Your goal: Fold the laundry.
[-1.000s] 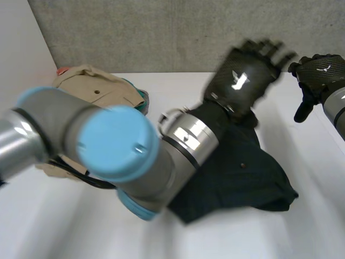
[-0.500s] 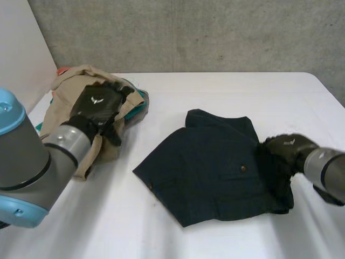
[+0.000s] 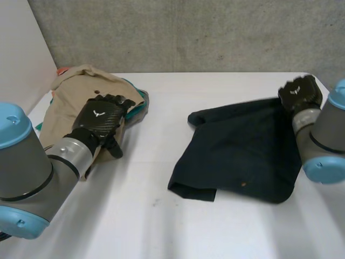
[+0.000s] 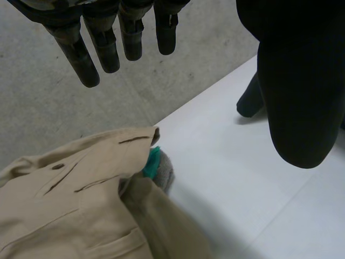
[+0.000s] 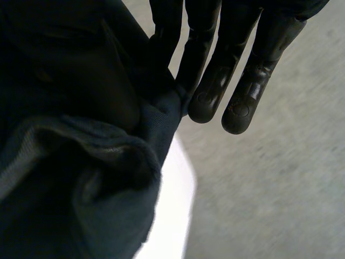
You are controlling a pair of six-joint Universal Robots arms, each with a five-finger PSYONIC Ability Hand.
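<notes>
On the white table [image 3: 161, 226] the dark garment [image 3: 242, 151] lies in front of my right arm, loosely doubled over, with its near edge flat on the surface. My right hand [image 3: 299, 93] is at the dark garment's far corner on the right-arm side, and that corner is drawn up off the table. In the right wrist view my fingers [image 5: 210, 91] run nearly straight. The garment's bunched edge [image 5: 81, 162] is pinched against the inner ones, and two fingertips stand clear past the cloth.

Well apart from the dark garment, on its left-arm side, sits a heap of laundry. A beige garment [image 3: 70, 91] is on top, and a teal cloth [image 3: 139, 106] peeks from under the edge nearest the dark garment. My left hand [image 3: 99, 116] is over that heap, palm down. In the left wrist view its fingers [image 4: 89, 65] hang straight and a little spread, holding nothing, above the beige garment [image 4: 64, 205] and the teal cloth [image 4: 152, 161].
</notes>
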